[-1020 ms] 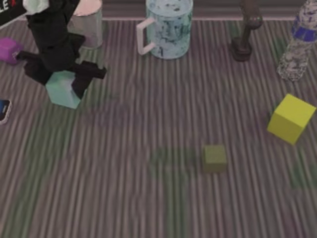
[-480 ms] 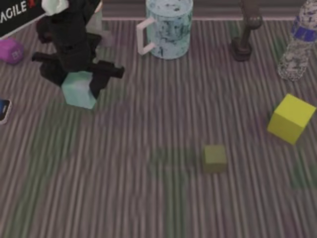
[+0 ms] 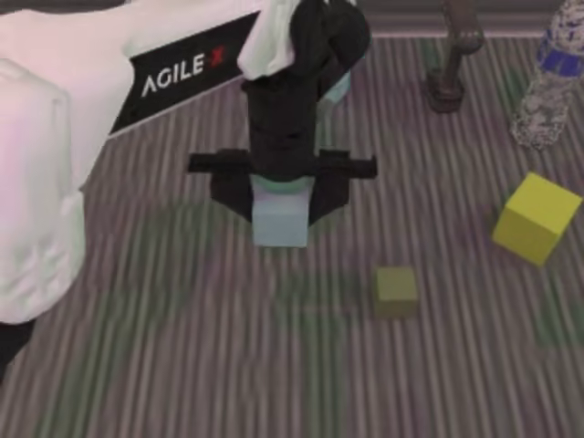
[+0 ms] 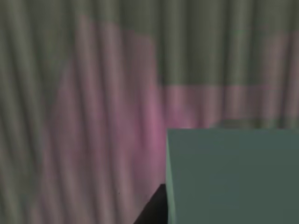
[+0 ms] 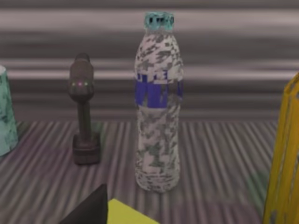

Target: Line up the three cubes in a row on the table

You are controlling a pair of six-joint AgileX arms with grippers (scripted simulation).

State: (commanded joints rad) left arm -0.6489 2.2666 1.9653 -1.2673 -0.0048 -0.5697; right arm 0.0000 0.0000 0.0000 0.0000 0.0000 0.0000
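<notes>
**Left pincer holding mint-teal cube over centre of surface**

Left pincer [image 3: 281, 187] is clenched on the pale mint-teal cube [image 3: 279, 219], near the middle of the striped surface [image 3: 182, 365]. Whether the cube touches the surface cannot be told. Left wrist view: cube face [image 4: 233, 177] fills one corner, stripes beyond. Small olive-green cube [image 3: 396, 291] lies on the surface, near the held cube, toward the right. Yellow cube [image 3: 536, 219] sits farther right, near the edge, turned at an angle. Right arm: out of the top view; its pincer state cannot be told. Right wrist view shows a bottle [image 5: 158, 107] standing upright behind the yellow cube.
</notes>
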